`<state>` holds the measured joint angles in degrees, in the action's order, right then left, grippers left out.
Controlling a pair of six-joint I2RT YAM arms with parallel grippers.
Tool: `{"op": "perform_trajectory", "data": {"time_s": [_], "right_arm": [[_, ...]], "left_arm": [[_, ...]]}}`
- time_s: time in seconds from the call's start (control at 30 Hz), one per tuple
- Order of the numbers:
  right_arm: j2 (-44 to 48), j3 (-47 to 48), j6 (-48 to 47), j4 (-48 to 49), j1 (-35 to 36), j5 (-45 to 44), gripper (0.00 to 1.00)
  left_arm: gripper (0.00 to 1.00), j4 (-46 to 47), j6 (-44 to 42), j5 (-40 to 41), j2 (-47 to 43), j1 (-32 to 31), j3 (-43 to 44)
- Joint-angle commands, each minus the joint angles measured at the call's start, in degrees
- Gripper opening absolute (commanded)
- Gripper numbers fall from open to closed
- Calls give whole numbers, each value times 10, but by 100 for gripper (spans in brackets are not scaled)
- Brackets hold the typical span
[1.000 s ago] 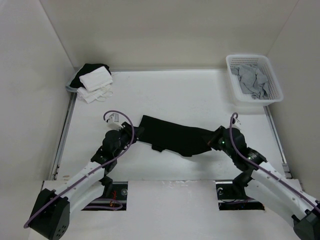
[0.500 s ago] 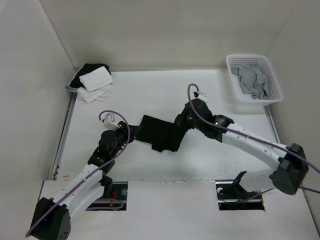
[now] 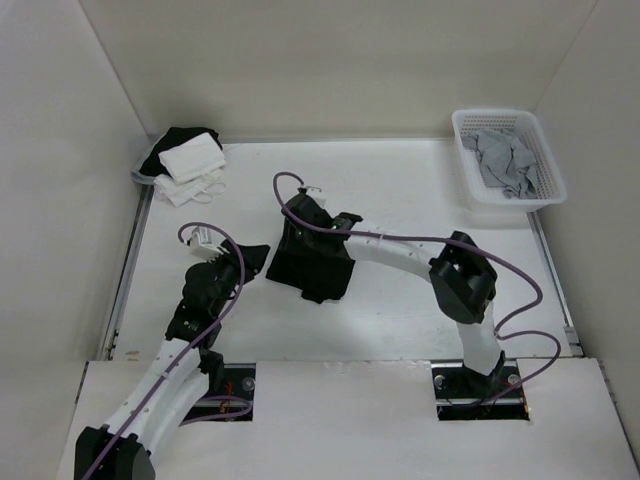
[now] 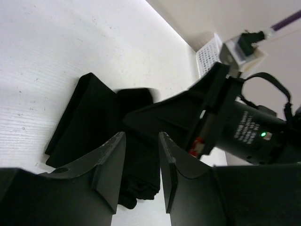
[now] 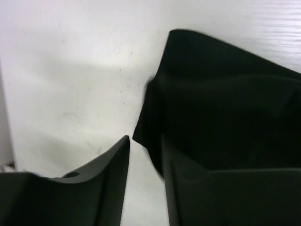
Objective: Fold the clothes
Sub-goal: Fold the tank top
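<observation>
The shirt (image 3: 315,270) is lying mid-table (image 3: 420,190), gathered into a compact block several layers deep. The right gripper (image 5: 145,155) has reached clean across to its far left corner. Its jaws are parted, bare white surface shows in the gap and a loose corner of cloth sits just beside one finger, so nothing is pinched there. The left gripper (image 4: 141,141) hovers well above the table, just beside the shirt's left edge, and is released as well. Black cloth shows beyond its gap, but we don't see it nipped.

How will this thing handle? By our reckoning it's light, thin and floppy, with no stiffness at all. It will sag from any pinch, and the layers will slide over each other if dragged.

That loose corner is the easy grab, but we'd expect it to peel up only the top layer and spoil the stack. We'd go for a folded edge instead, fingers low to the table and biting through every layer. Each gripper would take one corner of the same side and both would lift together. It's black on black, though, so we can't tell the layers apart.
</observation>
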<state>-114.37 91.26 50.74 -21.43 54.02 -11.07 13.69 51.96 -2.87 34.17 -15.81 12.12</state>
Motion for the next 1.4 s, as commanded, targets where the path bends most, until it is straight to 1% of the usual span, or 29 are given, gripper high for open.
{"op": "perform_trajectory", "data": {"time_s": [0.0, 0.03, 0.07, 0.13, 0.2, 0.23, 0.27, 0.33, 0.37, 0.4, 0.47, 0.53, 0.6, 0.77, 0.93, 1.03, 1.13, 1.27, 1.37], "right_arm": [[7, 45, -10, 17, 16, 11, 49], [22, 35, -13, 33, 16, 13, 53], [46, 17, -14, 51, 16, 11, 55], [96, -30, -19, 86, 16, 4, 55], [155, -101, -24, 131, 10, 0, 54], [183, -138, -27, 153, 1, -3, 51], [202, -174, -28, 170, -11, -1, 43], [222, -224, -28, 180, -32, 8, 24], [223, -244, -34, 188, -44, 19, 17], [217, -248, -41, 193, -53, 27, 13], [187, -235, -57, 193, -67, 60, 9], [152, -214, -75, 203, -78, 89, 7], [118, -190, -86, 215, -84, 119, 7], [39, -138, -90, 243, -100, 199, 7], [-35, -92, -67, 269, -126, 233, 6], [-72, -72, -50, 283, -141, 240, 6], [-96, -65, -29, 301, -153, 243, 6], [-108, -57, -15, 315, -162, 252, 6], [-99, -51, -9, 324, -169, 255, 7]], "left_arm": [[33, 10, 4, 2, -5, 1, 19], [33, 10, 3, 8, -4, 2, 23], [33, 10, 2, 12, -2, 2, 26], [34, 11, 1, 21, 3, 1, 33], [34, 14, -2, 29, 15, -2, 40], [34, 19, -5, 30, 26, -7, 44], [34, 26, -8, 32, 40, -13, 48], [34, 41, -13, 38, 77, -29, 57], [34, 55, -15, 42, 108, -47, 65], [34, 67, -18, 45, 127, -60, 69], [34, 106, -19, 62, 178, -97, 79], [34, 154, -24, 90, 232, -130, 87], [34, 191, -28, 109, 280, -141, 90], [32, 254, -17, 111, 382, -117, 71], [32, 268, -1, 87, 449, -83, 54], [32, 270, 16, 73, 458, -64, 33], [31, 274, 23, 69, 443, -50, 5], [31, 270, 20, 68, 398, -37, -30], [31, 257, 19, 64, 348, -36, -42]]}}
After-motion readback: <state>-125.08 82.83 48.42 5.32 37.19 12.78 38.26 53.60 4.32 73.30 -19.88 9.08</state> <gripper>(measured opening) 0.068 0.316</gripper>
